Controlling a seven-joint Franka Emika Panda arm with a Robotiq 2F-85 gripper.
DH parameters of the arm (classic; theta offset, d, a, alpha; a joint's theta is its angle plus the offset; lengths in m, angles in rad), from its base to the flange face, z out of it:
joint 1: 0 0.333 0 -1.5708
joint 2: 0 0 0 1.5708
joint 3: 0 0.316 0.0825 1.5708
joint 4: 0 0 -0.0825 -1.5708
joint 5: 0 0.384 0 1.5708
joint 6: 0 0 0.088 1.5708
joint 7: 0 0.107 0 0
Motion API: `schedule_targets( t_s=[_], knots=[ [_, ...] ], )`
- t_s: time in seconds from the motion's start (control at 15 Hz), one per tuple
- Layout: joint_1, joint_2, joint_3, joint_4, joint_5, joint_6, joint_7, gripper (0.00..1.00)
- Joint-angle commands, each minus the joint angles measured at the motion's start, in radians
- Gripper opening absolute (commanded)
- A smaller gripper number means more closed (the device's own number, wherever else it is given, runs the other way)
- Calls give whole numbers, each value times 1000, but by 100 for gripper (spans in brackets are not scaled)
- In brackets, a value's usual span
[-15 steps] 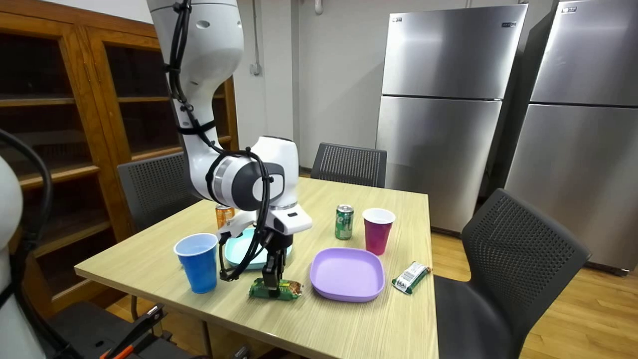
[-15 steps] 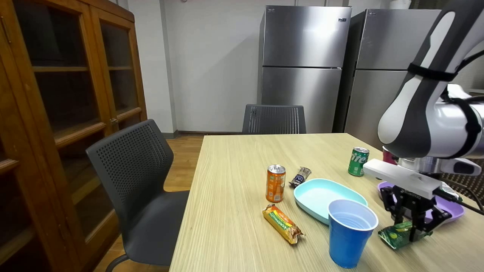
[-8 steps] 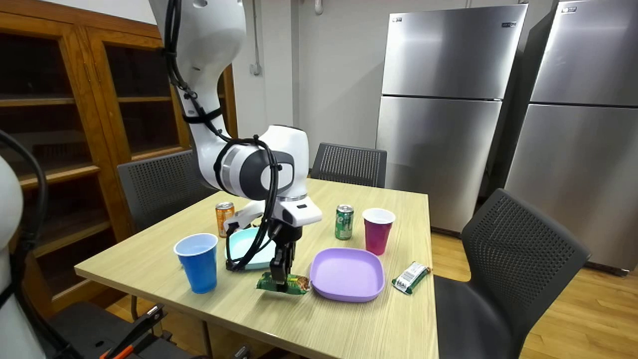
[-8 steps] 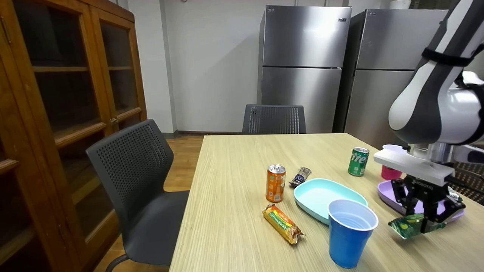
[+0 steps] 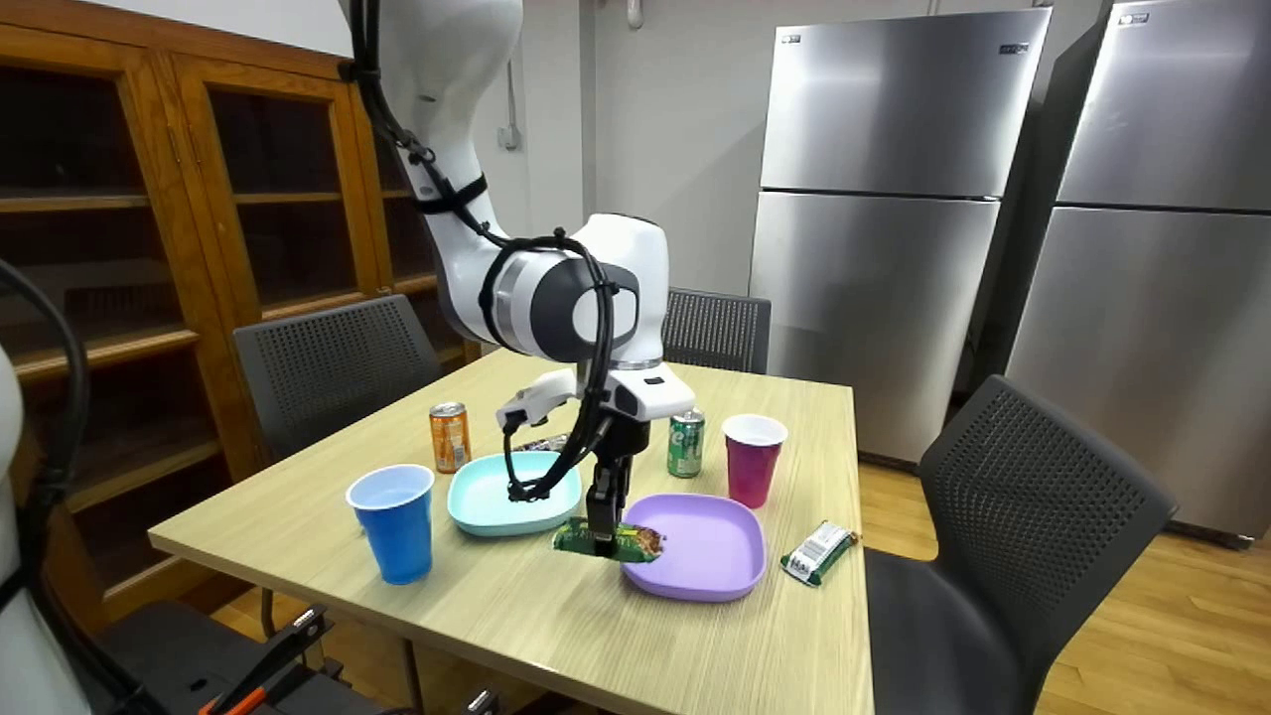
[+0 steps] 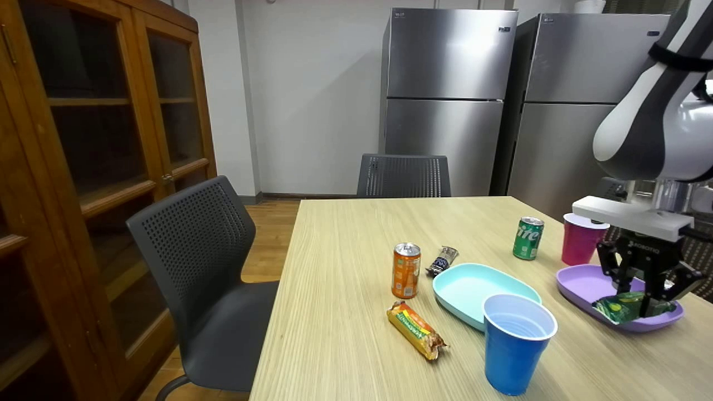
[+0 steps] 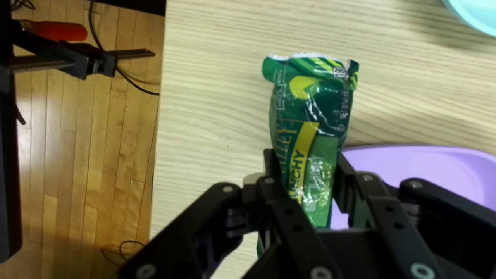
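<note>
A green-wrapped snack bar (image 7: 314,128) is pinched across its width by my gripper (image 7: 306,164), with the black fingers (image 7: 344,176) pressed against its two long sides. In the wrist view the bar's lower part is hidden behind the finger linkages. Both exterior views show the same bar (image 5: 635,543) held off the table, lying roughly level. One end of it overlaps the edge of the purple plate (image 5: 710,566) in the picture. That plate (image 7: 422,166) also shows beneath and to the right of the jaws in the wrist view, with nothing lying on its visible part.
A light blue plate (image 5: 511,497) and a blue cup (image 5: 395,526) stand nearby. Further off are a green can (image 6: 528,238), an orange can (image 6: 406,270), a magenta cup (image 5: 753,462), a yellow-orange bar (image 6: 415,329), a dark bar (image 6: 443,260) and another green-white bar (image 5: 819,552).
The gripper has risen off the table with the green bar in it and moved sideways toward the purple plate. Other objects have stayed put.
</note>
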Motion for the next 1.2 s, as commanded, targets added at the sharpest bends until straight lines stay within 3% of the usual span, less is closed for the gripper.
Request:
schedule_targets(
  t_s=[0.0,0.67,1.13],
  knots=[
    [-50,23,4,94,-21,-88,-55,9],
    [-111,214,16,354,-1,-166,-176,9],
    [-106,317,5,432,-8,-211,-212,9]
  ],
)
